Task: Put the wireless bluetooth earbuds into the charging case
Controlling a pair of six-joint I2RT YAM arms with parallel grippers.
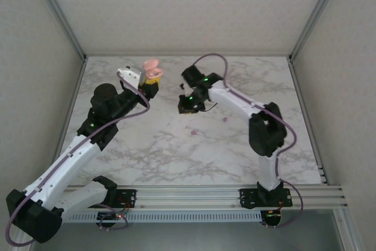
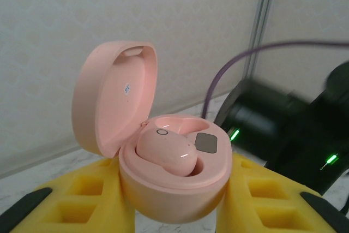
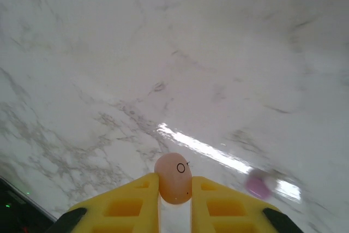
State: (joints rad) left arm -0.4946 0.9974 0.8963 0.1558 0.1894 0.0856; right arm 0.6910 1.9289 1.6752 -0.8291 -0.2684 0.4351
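– Two grippers are to be accounted for; how is the left gripper (image 2: 174, 214) found?
– It is clamped on the pink charging case (image 2: 174, 192); the yellow fingers (image 2: 60, 195) are pressed against the lower body of the case from either side; the case is held upright, with marble seen beneath it.
– And the case itself?
– Its lid (image 2: 112, 94) is swung open to the rear left; a seated earbud (image 2: 163, 154), also pink, is lodged in the left well; a small grey square is seen on the inner deck just to its right.
– How is the right gripper (image 3: 174, 203) set?
– It is closed on a pink earbud (image 3: 174, 178); the earbud is pinched between the yellow fingertips, and a small ring mark is shown on its face; the marble table (image 3: 163, 53) is seen beyond it.
– How are the two tools placed?
– From above, both are seen toward the far middle of the table, the left one with the case on the left, the right one near it, a gap being left between them; the right arm (image 2: 283, 129) is caught behind the case in the left wrist view, blurred, with green lights.
– What else is laid out?
– A farther purplish piece (image 1: 224, 119) and a nearer purplish piece (image 1: 194, 133) are lying on the marble near the right gripper; their shape cannot be told.
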